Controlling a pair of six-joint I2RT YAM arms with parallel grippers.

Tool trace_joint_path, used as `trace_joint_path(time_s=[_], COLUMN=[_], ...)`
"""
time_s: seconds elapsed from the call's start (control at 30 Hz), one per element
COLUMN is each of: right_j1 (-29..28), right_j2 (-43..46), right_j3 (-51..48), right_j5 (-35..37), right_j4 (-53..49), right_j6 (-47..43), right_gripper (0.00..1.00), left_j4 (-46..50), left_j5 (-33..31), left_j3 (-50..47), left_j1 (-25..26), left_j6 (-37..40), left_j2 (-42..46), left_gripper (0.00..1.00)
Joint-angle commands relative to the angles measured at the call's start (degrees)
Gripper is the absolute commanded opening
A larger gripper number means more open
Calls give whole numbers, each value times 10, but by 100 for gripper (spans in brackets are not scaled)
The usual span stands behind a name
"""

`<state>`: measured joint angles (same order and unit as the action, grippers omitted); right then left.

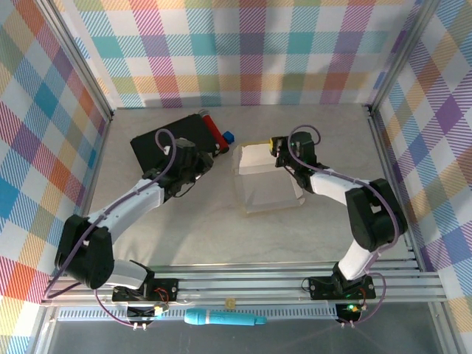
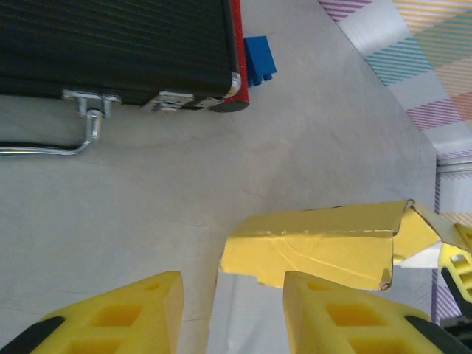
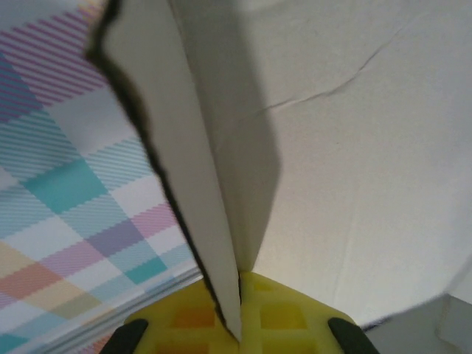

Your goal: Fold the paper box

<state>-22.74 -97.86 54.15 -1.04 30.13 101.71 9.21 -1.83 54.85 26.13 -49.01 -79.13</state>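
two hands: i see my right hand (image 3: 237, 313) pinching a flap of the paper box (image 1: 269, 188), which sits mid-bench (image 1: 184, 221) toward the far edge; my left hand (image 2: 232, 310) is narrowly parted, empty.

Robotics laboratory test cell. Indicators: a left arm (image 1: 133, 203) and a right arm (image 1: 335, 184) are bolted to an aluminium rail (image 1: 243, 284) at the near edge of a pale counter (image 1: 199, 228). Plaid-printed panels (image 1: 243, 51) enclose the counter on three sides.
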Motion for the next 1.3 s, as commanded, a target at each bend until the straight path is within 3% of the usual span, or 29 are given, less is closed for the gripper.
trace_joint_path(time_s=[0.0,0.3,0.63,0.87,1.0,1.27], right_j1=[-3,7,11,11,11,12], right_j2=[-23,-75,-102,-106,-112,-128], right_j3=[37,12,13,23,28,30], right_j5=[-68,-132,-181,-188,-192,-213], right_j4=[96,175,196,178,177,199], right_j6=[-31,-48,-62,-64,-68,-75], right_gripper=[0,0,0,0,0,0], left_j4=[31,-43,-186,-201,-239,-233], left_j5=[9,54,103,140,176,169], left_j3=[-12,-40,-85,-89,-120,-132], left_j1=[-3,-4,3,7,10,9], left_j6=[60,185,305,399,475,520], left_j2=[27,-11,-39,-62,-48,-48], left_gripper=[38,24,24,28,24,25])
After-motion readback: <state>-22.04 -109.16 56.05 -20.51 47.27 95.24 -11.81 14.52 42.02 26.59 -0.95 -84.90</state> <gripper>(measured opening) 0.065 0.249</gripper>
